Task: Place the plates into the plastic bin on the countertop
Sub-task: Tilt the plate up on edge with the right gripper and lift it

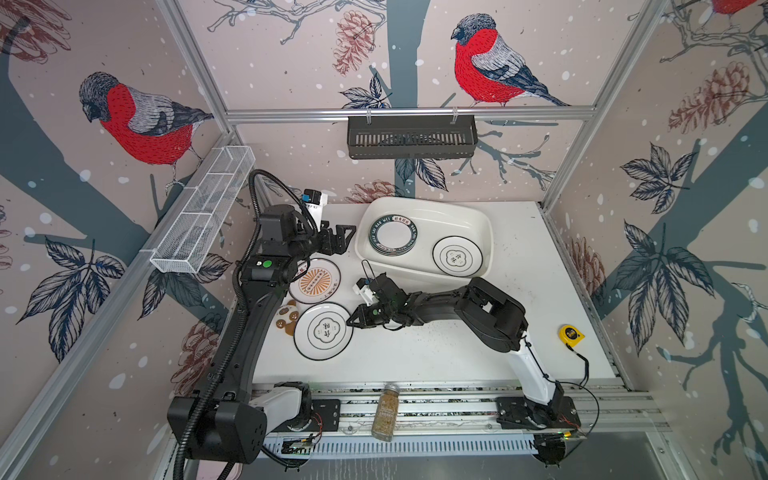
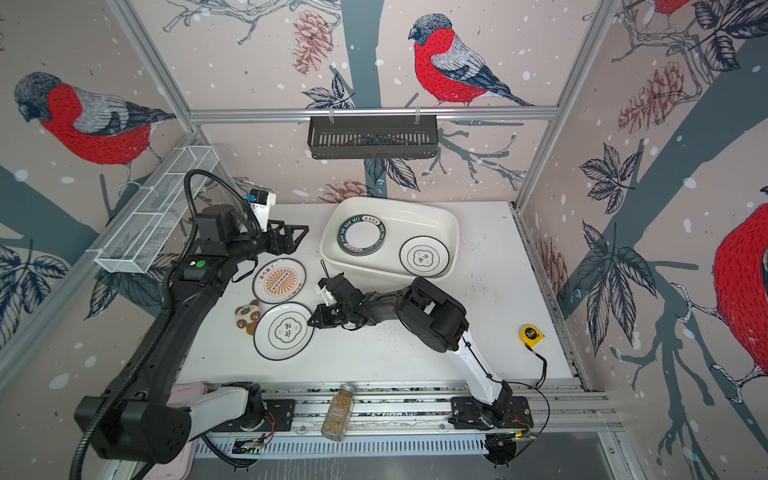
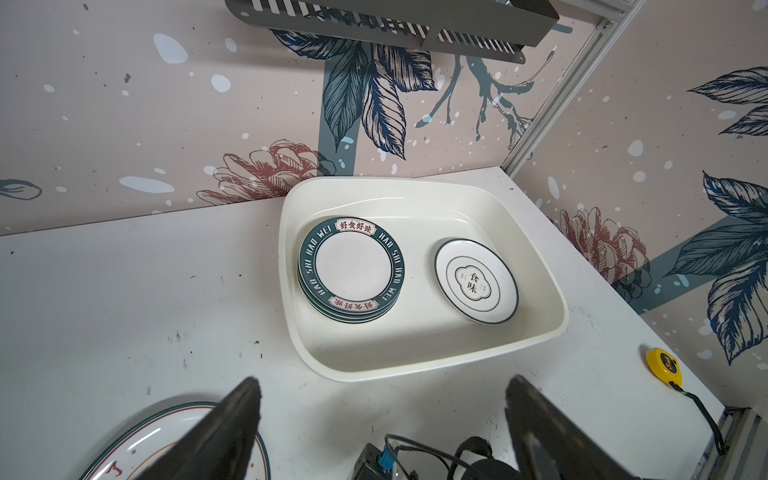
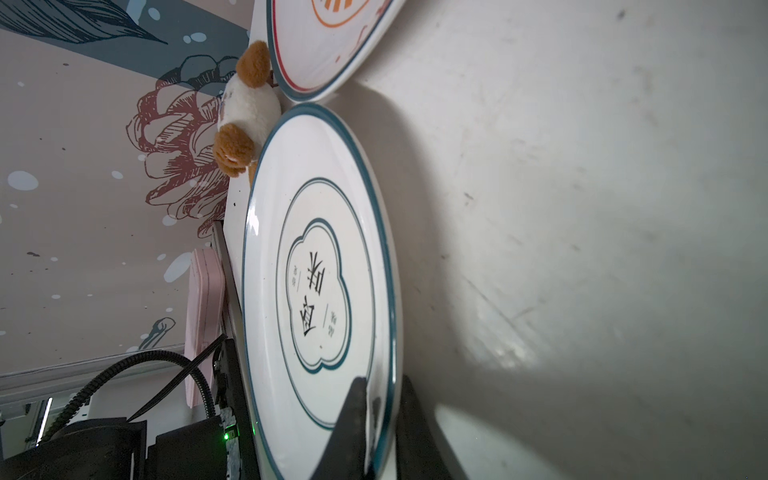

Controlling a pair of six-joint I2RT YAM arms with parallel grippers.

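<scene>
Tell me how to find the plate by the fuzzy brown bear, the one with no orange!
Start at the big white bin at the back of the table, then look front left, where two plates lie on the bare tabletop. It is the nearer plate, with the right gripper at its edge: thin dark rim and flower emblem, unlike its orange-sunburst neighbour.
</scene>
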